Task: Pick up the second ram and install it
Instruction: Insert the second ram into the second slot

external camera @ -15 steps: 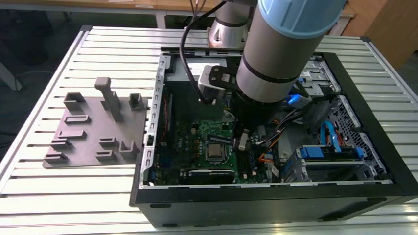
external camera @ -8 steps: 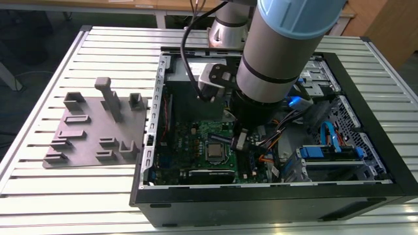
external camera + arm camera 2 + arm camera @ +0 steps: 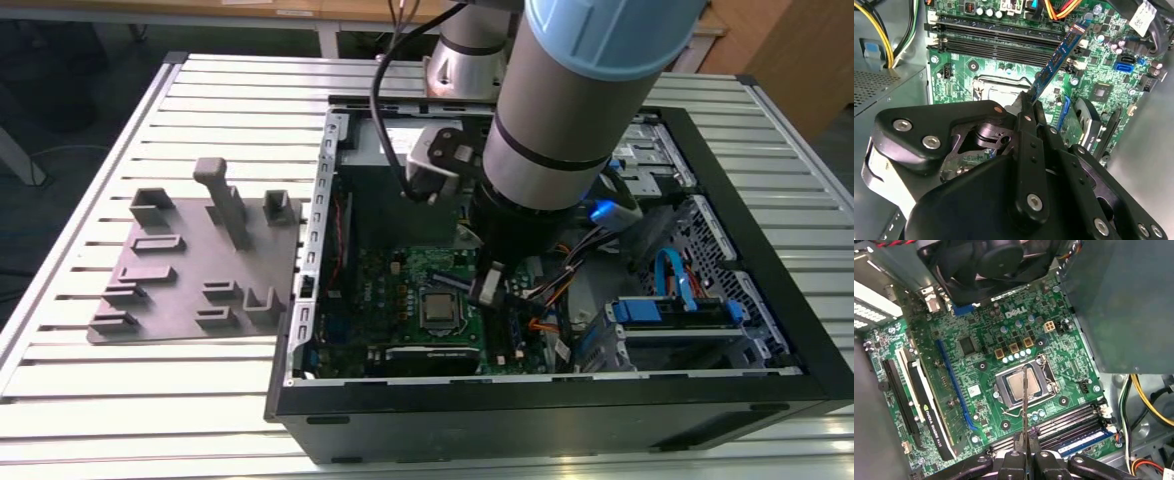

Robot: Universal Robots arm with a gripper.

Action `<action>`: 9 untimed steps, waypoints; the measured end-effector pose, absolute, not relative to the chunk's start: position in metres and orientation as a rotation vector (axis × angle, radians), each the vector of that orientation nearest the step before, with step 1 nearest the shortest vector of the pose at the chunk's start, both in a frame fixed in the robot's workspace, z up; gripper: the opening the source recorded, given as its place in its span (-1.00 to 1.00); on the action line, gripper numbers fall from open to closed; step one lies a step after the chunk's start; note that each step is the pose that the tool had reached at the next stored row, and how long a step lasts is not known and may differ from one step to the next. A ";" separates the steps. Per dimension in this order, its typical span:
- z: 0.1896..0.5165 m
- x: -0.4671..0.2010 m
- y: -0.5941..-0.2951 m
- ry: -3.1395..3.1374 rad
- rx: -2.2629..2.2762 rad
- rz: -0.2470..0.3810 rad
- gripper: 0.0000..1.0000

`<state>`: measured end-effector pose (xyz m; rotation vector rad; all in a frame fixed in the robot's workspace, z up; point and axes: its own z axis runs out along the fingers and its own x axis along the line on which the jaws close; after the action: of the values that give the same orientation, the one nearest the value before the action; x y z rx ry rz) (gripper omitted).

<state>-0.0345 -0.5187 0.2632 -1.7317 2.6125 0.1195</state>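
The second ram (image 3: 1060, 54), a thin blue-green stick with a row of chips, is pinched at one end between my fingers and juts out over the green motherboard (image 3: 1104, 65). In the first wrist view the ram (image 3: 1024, 400) shows edge-on, as a thin line across the CPU socket (image 3: 1011, 387). My gripper (image 3: 1029, 103) (image 3: 1025, 441) is shut on it, inside the open computer case (image 3: 747, 400), where it hangs under the arm (image 3: 489, 287). The long black memory slots (image 3: 999, 45) (image 3: 1066, 422) lie just past the stick, which is held above them. Another blue stick (image 3: 1088, 442) sits in the outermost slot.
A black fan (image 3: 989, 260) and a metal drive cage (image 3: 1124, 305) crowd the board. A graphics card (image 3: 929, 410) stands in an expansion slot, and yellow cables (image 3: 1149, 405) run nearby. A grey fixture plate (image 3: 187, 260) with blocks lies on the slatted table at the exterior view's left.
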 end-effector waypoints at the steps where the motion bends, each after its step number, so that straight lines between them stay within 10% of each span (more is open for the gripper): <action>1: 0.263 -0.034 -0.519 2.619 -1.722 0.119 -0.73; 9: 0.263 -0.034 -0.519 2.668 -1.640 0.119 -0.73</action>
<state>-0.0344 -0.5187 0.2631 -1.6403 2.6679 0.1191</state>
